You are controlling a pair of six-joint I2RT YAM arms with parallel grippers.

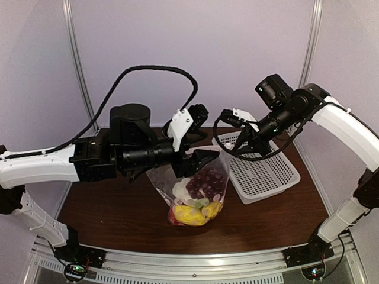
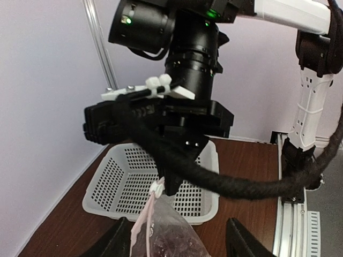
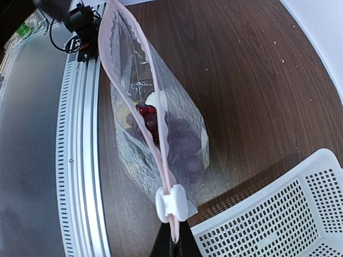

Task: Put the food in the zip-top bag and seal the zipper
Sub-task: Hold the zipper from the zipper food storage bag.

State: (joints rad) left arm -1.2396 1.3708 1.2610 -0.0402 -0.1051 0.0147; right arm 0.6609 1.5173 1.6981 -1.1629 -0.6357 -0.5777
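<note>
Two grippers, two states. Your left gripper (image 2: pixel 181 241) stands wide, one finger on each side of the bag's top, touching nothing that I can see. Your right gripper (image 3: pixel 171 246) is pinched shut on the bag (image 1: pixel 195 192), at the mouth edge just beside the white slider (image 3: pixel 171 203).

- Bag: mid-tabletop (image 3: pixel 241 80), held up by that one corner, with its bottom apparently resting on the wood. The basket (image 3: pixel 278 214) is just beside it.
- Food is inside: grapes (image 1: pixel 206 180) high, cauliflower (image 1: pixel 180 189) beside them, yellow pieces (image 1: pixel 192 214) at the bottom. I see none left in the basket.
- Zipper (image 3: pixel 161 171): runs as two separate pink edges away from the slider. It looks open from the slider on.

Risks from here, as I judge them:

- The bag's top hangs on one thin corner pinch. Lift or swing it and the film may slide out of your right gripper, dropping the bag on its side.
- While the zipper is open, tipping the bag lets the grapes roll out. Close it before you release.
- The left fingers bracket the bag. A sideways move could catch the film and drag or twist it against the right hold.
- The right arm's cable loops low near the bag and the basket rim, so a turn of that arm could snag either.
</note>
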